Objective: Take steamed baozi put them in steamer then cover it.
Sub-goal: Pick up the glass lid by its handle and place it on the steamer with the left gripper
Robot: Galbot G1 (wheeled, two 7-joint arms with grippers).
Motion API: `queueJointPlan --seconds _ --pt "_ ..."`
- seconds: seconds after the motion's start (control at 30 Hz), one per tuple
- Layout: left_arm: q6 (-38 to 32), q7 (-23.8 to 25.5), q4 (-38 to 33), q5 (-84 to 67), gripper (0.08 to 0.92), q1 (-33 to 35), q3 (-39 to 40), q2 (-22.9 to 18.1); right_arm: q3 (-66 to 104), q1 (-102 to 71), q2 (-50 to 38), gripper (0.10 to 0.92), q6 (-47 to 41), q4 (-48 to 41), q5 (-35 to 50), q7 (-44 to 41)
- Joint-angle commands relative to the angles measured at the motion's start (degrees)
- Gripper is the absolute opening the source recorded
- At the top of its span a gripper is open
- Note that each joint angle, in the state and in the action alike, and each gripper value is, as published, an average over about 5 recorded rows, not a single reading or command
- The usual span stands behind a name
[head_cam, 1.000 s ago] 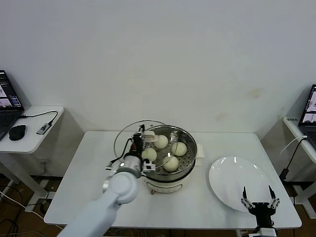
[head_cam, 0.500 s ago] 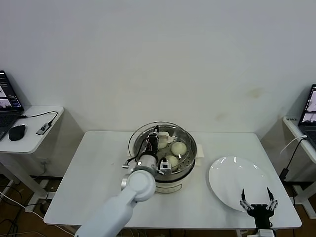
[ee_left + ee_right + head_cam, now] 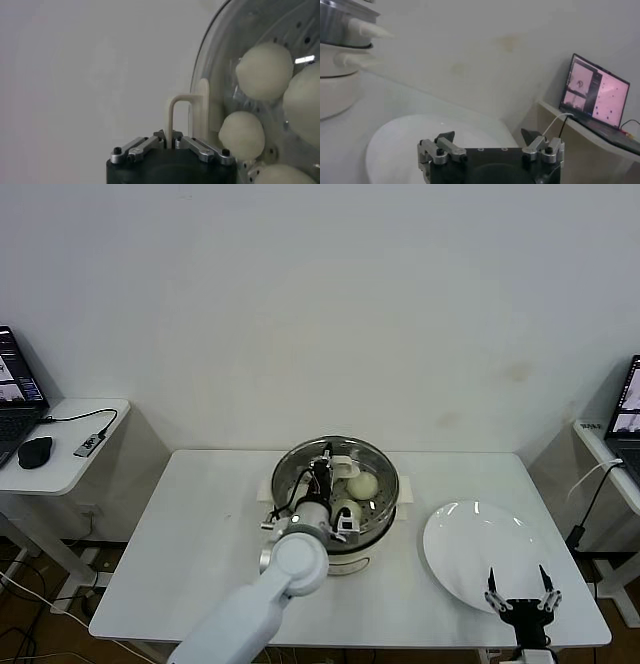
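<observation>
Head view: white table [image 3: 190, 534] against plain wall [image 3: 320, 304], side desks flanking.

Two baozi [image 3: 362, 483] partly showing in the steamer [image 3: 380, 519], the rest hidden behind the left gripper [image 3: 322, 477], lid's glass too faint to trace, right gripper [image 3: 520, 597] cut off between four and five o'clock, laptop [image 3: 14, 392] clipped at nine o'clock.

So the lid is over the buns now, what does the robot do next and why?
Probably lower the cover the last bit until it sits evenly on the steamer, then let go. The left gripper is shut on the cover's handle, and the glass is over the baozi already in the pot. The right gripper waits open by the plate.
</observation>
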Motion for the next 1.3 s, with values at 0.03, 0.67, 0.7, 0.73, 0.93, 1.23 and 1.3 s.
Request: queueJointPlan --seconds 0.03,0.67,0.7,0.73,0.93,1.23,1.3 --pt "0.0 -0.1 0.6 0.6 0.148 0.3 0.3 -0.8 0.0 0.0 0.0 0.823 0.1 -0.1 -0.1 0.0" --pt "-0.7 -0.6 2.0 1.8 0.148 0.5 0.7 -1.0 -0.3 0.0 0.0 0.823 0.4 -0.8 0.0 -0.1" --pt "-0.7 -0.7 2.1 1.9 0.148 0.5 0.7 -1.1 -0.3 0.0 0.0 0.823 0.4 -0.9 0.0 -0.1" --pt "-0.8 -0.7 2.2 2.0 0.148 0.5 0.7 -1.2 -0.3 0.0 0.0 0.823 0.4 -0.9 0.0 -0.1" --pt "-1.0 -1.5 2.3 2.0 0.148 0.8 0.6 -1.7 -0.4 0.0 -0.1 0.823 0.4 -0.9 0.0 -0.1" --pt "-0.5 -2.3 -2.6 1.1 0.283 2.7 0.4 -0.6 -0.7 -0.1 0.0 0.823 0.3 -1.0 -0.3 -0.1" --pt "-0.5 -2.5 -4.9 0.9 0.335 4.2 0.0 0.2 -0.7 -0.3 0.0 0.823 0.3 -0.9 -0.3 -0.1"
